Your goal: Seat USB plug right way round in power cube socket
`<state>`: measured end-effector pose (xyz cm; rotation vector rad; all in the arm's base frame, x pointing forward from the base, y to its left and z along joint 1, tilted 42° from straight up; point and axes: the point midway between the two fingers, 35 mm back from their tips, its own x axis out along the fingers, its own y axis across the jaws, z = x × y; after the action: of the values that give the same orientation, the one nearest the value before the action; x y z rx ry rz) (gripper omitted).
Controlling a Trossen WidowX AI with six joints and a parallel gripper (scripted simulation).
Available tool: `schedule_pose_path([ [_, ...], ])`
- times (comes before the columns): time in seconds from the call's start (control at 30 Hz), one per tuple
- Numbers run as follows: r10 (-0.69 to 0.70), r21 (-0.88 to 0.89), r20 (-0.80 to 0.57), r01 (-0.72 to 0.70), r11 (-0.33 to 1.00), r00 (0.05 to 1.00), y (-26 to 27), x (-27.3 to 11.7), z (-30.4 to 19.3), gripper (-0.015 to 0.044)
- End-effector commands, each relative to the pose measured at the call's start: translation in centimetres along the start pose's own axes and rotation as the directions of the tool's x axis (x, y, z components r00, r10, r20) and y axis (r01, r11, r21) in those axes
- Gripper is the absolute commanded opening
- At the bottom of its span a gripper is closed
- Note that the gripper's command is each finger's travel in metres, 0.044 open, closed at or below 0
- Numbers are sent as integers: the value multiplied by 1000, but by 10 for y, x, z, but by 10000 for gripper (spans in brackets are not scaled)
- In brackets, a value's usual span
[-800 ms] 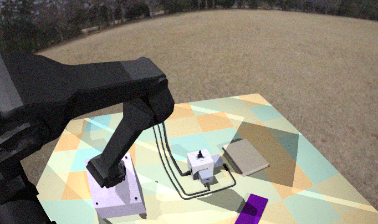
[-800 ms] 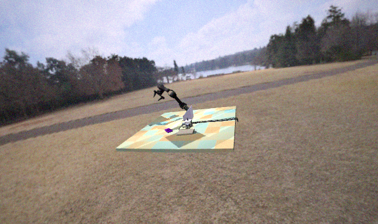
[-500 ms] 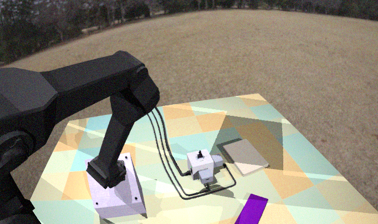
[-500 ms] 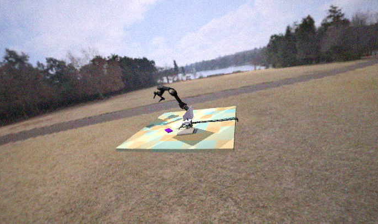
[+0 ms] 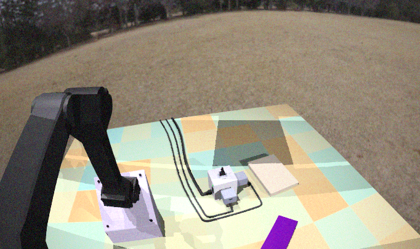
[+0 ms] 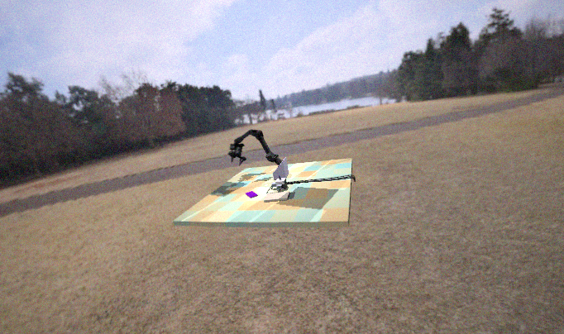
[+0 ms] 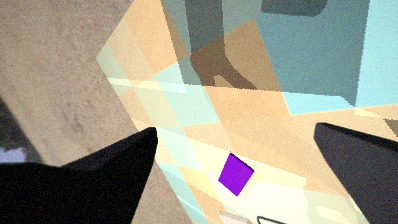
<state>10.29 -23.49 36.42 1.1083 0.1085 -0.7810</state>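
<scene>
The white power cube [image 5: 225,182] [image 6: 279,182] stands on the table. A small black plug [image 5: 222,171] sticks up from its top face; its orientation and depth in the socket are too small to tell. Two grey adapters, one in front [image 5: 229,196] and one at the right [image 5: 242,178], sit against the cube's sides. My gripper [image 6: 236,161] [image 7: 233,132] is open and empty, high above the table and well away from the cube. It is out of sight in the top view. The cube is not in the wrist view.
A pale slab [image 5: 273,174] [image 6: 275,197] lies beside the cube. A purple rectangle [image 5: 281,230] [image 6: 250,194] [image 7: 236,175] lies nearer the top camera. Dark cables [image 6: 317,180] run from the cube to the table edge. The arm rises from a tilted lavender mount [image 5: 127,219] [image 6: 280,171].
</scene>
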Motion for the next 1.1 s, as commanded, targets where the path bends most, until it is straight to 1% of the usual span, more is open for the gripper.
schedule_pose_path([
  [0.0, -63, -136, -165, 41, 990, 984, -9, 48, -21, 440],
  [0.17, -145, -327, -343, 27, 945, 928, -9, 100, -64, 440],
  [0.27, -156, -447, -439, -64, 892, 885, 0, 126, -98, 440],
  [0.33, -206, -523, -485, -93, 847, 850, -2, 142, -119, 440],
  [0.43, -306, -648, -543, -160, 745, 782, -5, 164, -157, 440],
  [0.53, -409, -752, -572, -255, 608, 712, -10, 179, -199, 440],
  [0.7, -532, -826, -564, -410, 388, 632, -17, 191, -255, 440],
  [0.8, -603, -818, -538, -539, 203, 589, -23, 195, -297, 440],
  [0.87, -641, -797, -513, -594, 110, 570, -27, 196, -317, 440],
  [0.97, -726, -717, -429, -692, -88, 537, -37, 193, -356, 440],
  [1.07, -785, -578, -320, -766, -281, 530, -49, 185, -393, 440],
])
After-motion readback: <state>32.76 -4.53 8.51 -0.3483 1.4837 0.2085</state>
